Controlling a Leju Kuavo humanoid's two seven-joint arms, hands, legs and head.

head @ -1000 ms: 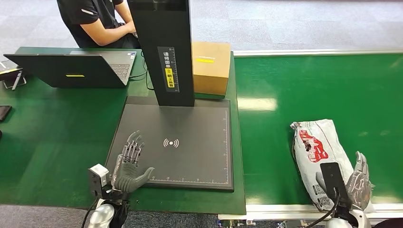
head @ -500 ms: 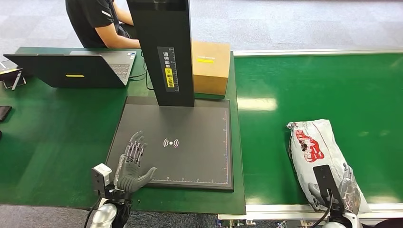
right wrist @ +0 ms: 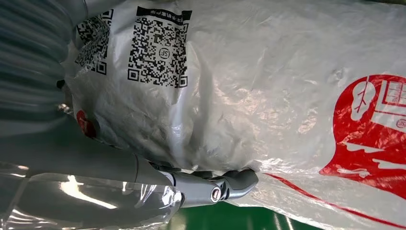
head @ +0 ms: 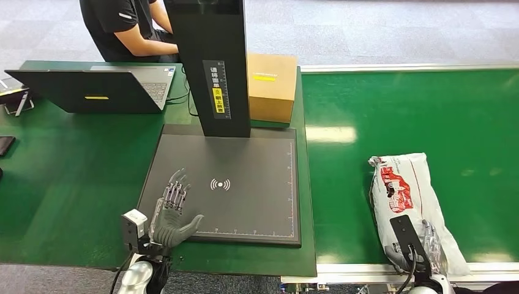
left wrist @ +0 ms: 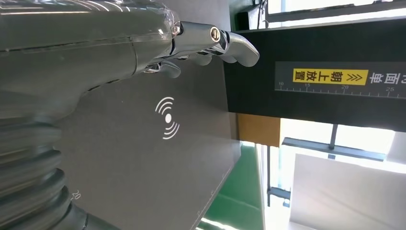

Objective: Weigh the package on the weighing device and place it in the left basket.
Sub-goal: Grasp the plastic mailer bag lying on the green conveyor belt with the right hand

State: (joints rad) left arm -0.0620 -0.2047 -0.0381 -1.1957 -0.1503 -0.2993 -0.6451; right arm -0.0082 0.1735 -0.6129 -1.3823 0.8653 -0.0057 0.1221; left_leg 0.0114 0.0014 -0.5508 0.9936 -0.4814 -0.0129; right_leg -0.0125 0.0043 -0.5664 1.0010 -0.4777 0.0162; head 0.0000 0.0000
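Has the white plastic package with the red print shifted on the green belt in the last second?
Yes. The white plastic package with red print slid slightly left, toward the dark grey scale platform, with the right robot hand closing around its near end.

The package (head: pixel 411 202) is a white plastic mailer bag with red print and black QR codes, crinkled and glossy. It lies flat at the lower right of the head view, lengthwise up the frame, its near end at the bottom edge. The scale (head: pixel 245 184), a flat dark grey square with a white wave mark, sits at lower centre, a black column rising from its far edge.
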